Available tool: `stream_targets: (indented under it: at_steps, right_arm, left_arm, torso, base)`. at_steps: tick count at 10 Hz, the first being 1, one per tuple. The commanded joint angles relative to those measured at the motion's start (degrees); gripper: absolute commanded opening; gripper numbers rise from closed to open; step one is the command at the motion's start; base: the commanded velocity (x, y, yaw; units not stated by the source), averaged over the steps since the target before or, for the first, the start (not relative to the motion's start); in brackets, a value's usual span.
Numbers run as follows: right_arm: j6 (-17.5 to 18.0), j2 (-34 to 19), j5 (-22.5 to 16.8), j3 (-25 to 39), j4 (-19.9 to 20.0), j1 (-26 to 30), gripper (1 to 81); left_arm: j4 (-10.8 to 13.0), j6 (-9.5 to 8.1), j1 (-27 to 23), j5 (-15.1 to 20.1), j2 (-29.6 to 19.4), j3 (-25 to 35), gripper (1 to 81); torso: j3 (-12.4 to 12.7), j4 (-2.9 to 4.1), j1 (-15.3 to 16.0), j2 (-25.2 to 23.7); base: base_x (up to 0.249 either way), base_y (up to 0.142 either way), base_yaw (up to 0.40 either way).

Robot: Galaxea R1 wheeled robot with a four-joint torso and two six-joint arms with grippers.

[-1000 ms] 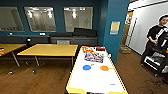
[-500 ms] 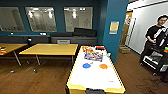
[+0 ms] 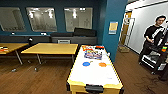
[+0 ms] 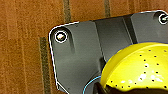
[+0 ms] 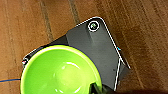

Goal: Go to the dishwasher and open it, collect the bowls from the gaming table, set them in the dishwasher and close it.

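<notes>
The gaming table (image 3: pixel 95 72) stands straight ahead in the head view, its long white surface running away from the camera inside a yellow rim. On that surface a blue bowl (image 3: pixel 86 64) and an orange bowl (image 3: pixel 102 64) sit side by side about halfway along, apart from each other, the blue one to the left. Beyond them, at the far end, lies a colourful box (image 3: pixel 93 55) with more bright items behind it that are too blurred to name. To the left of the gaming table are wooden tables (image 3: pixel 51 48) on metal legs, and past them a dark blue wall with windows (image 3: pixel 57 18). At the right edge a person (image 3: pixel 152 37) in dark clothes stands beside a black rig on a wooden floor (image 3: pixel 32 80).

In the left wrist view a yellow bowl (image 4: pixel 137 67) shows large, dome side up with small dark specks over it, right against the robot's dark plate, above the brown floor. Something dark meets its lower rim, but whether the left hand is clamped on it, apart or together, I cannot tell.

In the right wrist view a green bowl (image 5: pixel 61 71) shows large with its hollow facing the camera, lying over the dark plate with floorboards behind. A dark piece touches its rim at one side; whether the right hand grips it cannot be told either.
</notes>
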Motion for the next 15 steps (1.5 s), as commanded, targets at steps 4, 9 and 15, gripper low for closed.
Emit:
stream_targets:
  at_steps: [4, 9, 15]
  right_arm:
    - [-0.1, -0.8, -2.3, -0.7, -0.8, 2.7, 1.0]
    - [-0.1, -0.4, -2.3, -1.1, -2.3, 2.6, 1.0]
    - [-0.1, 4.3, -3.5, -11.1, -5.6, 2.6, 1.0]
  left_arm:
    - [0.4, 0.16, -3.4, 3.2, -0.1, -0.2, 1.0]
    - [0.4, 0.25, -3.2, 3.2, -0.1, -0.2, 1.0]
    - [0.6, 0.33, -3.2, 3.3, -0.2, -0.2, 1.0]
  torso:
    - [0.0, 0.0, 0.0, 0.0]
    - [0.0, 0.0, 0.0, 0.0]
    - [0.0, 0.0, -0.1, 0.0]
  base:
    - [-0.115, 0.0, 0.0]
    - [-0.115, 0.0, 0.0]
    - [-0.029, 0.0, 0.0]
